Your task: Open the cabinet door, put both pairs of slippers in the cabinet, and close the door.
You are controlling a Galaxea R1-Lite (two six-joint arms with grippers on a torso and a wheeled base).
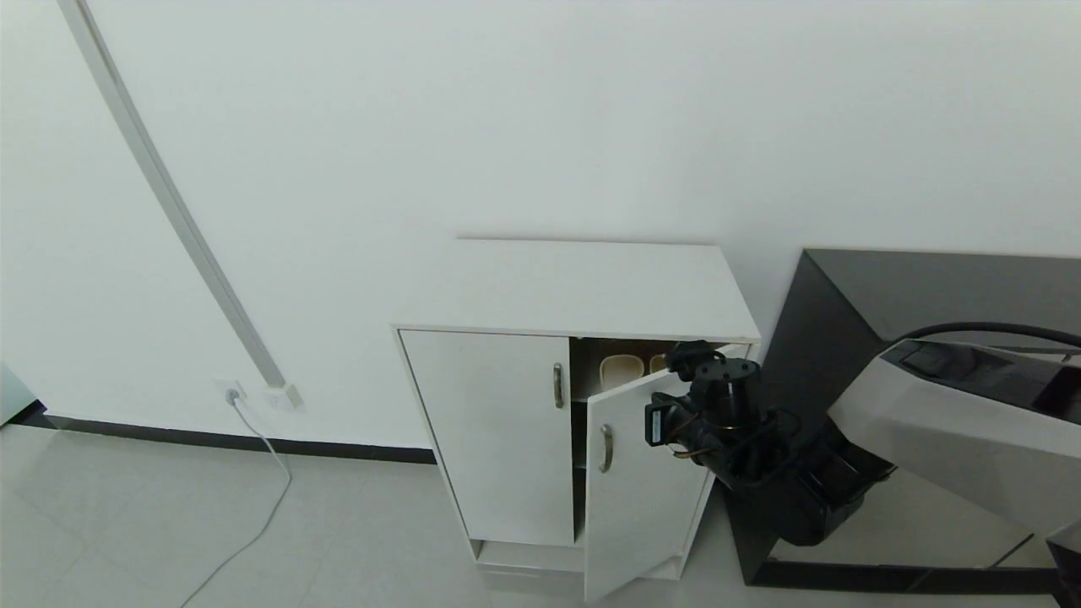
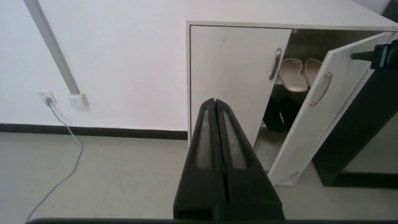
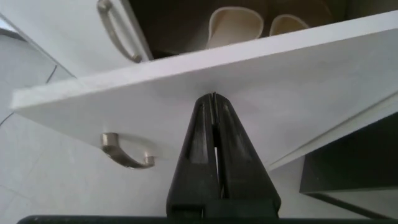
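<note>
The white cabinet stands against the wall, its left door closed. Its right door hangs partly open, swung out toward me. A pair of beige slippers lies on the upper shelf. A dark pair sits on the shelf below. My right gripper is shut, its tips touching the open door's outer face near its top edge, above the door handle. My left gripper is shut and empty, held back from the cabinet on its left side.
A black glossy unit stands right of the cabinet, close behind the open door. A wall socket with a grey cable lies to the left, under a slanted wall duct. Tiled floor lies open in front.
</note>
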